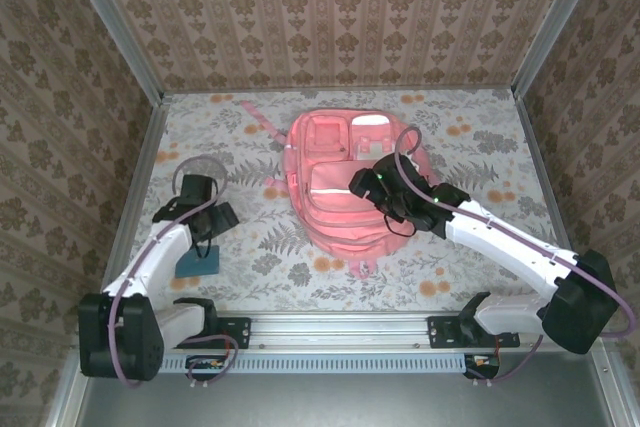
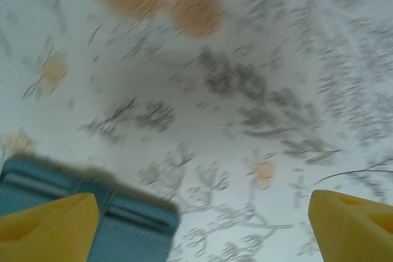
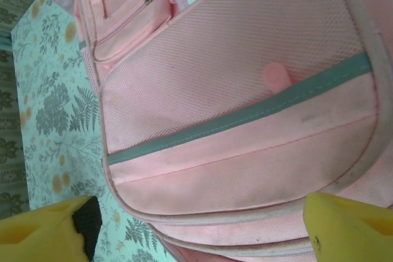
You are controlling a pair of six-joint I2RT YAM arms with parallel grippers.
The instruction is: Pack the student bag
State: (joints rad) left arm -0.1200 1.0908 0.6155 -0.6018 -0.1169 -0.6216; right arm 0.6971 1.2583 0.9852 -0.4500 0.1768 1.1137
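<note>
The student bag [image 1: 340, 177] is lying flat in the middle of the counter [image 1: 480, 137], looking soft, floppy and light, so I am planning to pinch a strap [image 1: 262, 122]. My right hand [image 3: 196, 237], over its front, and my left hand [image 2: 202, 228] are both keeping their fingers apart.

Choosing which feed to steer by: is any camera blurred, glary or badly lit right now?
Left wrist view: smeared by motion blur, the tablecloth pattern and the blue item both soft. Right wrist view: sharp, the mesh weave of the backpack readable, no glare. Top view: evenly lit, only soft shadows.
</note>
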